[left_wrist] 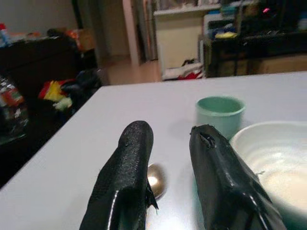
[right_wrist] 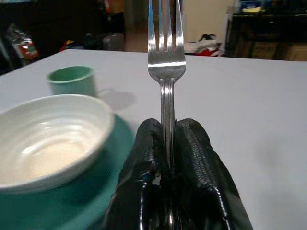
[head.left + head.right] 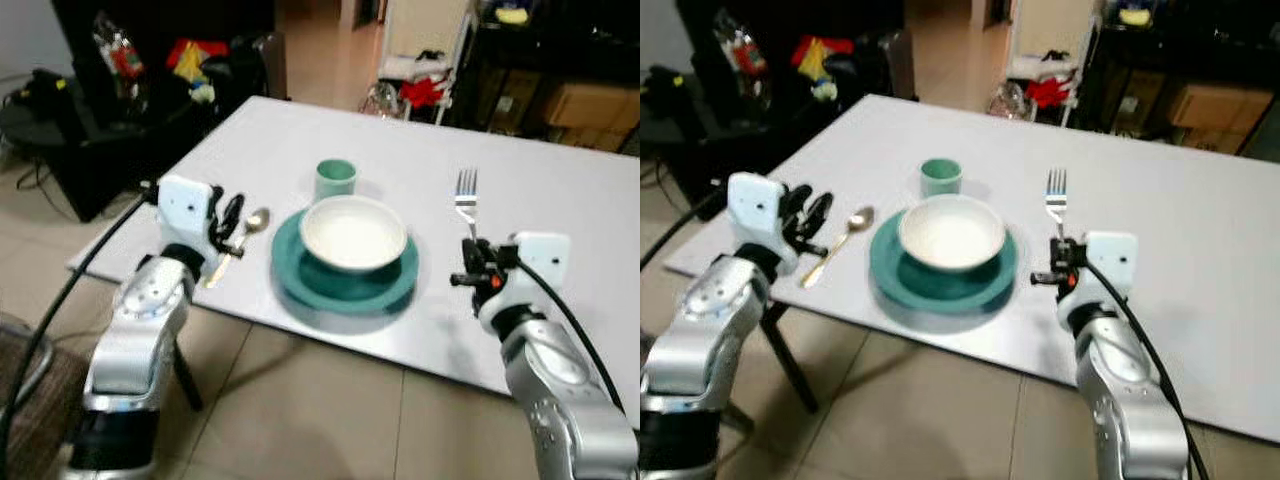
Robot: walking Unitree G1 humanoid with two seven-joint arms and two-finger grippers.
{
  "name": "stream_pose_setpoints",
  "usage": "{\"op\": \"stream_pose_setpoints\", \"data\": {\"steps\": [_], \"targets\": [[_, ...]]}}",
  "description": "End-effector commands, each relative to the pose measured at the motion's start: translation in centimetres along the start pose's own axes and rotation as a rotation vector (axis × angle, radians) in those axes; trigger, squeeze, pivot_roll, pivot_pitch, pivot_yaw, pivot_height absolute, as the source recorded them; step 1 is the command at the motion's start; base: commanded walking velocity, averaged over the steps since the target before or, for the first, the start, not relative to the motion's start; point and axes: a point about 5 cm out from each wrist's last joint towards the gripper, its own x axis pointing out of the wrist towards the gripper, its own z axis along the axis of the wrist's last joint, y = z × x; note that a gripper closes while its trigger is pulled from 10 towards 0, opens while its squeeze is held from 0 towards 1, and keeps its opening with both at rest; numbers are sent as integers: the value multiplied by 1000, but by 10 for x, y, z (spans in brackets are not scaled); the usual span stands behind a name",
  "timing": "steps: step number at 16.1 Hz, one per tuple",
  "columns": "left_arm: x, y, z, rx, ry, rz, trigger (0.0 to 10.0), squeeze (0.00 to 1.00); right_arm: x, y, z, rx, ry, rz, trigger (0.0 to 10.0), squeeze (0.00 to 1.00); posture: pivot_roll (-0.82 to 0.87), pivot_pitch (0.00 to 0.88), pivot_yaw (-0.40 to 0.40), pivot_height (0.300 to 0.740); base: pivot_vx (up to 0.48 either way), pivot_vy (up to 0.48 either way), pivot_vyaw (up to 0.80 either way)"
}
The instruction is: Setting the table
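On the white table (image 3: 560, 200) in front of me the place setting is nearly laid: a white bowl (image 3: 353, 232) sits on a teal plate (image 3: 345, 285), with a teal cup (image 3: 336, 178) just behind them. My right gripper (image 2: 166, 143) has its fingers pinched tight on the handle of the fork (image 3: 466, 198), which is held up above the table to the right of the plate with its tines pointing away from me. My left gripper (image 3: 229, 226) sits with its fingers parted around nothing, and the gold spoon (image 3: 836, 245) lies on the table just beside it, left of the plate. I judge the fork placement to be the step in hand. Next I'd need to settle the fork flat, spread the right fingers and draw back without dragging it askew.
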Motion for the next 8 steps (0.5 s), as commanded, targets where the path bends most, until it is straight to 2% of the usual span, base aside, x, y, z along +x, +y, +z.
{"op": "stream_pose_setpoints", "data": {"steps": [1,4,8], "targets": [[1,-7,2,5,-8,-26,10000,0,-1,-5,3,-5,-14,-21,10000,0,9,0,-6,740,315,0,0],[-1,-4,1,7,-6,-18,10000,0,-3,-6,1,-4,1,-36,10000,0,10,0,-6,740,287,0,0],[2,-4,4,28,-14,-27,10000,0,-5,-6,-3,4,11,-50,10000,0,7,0,9,740,0,0,0]]}}
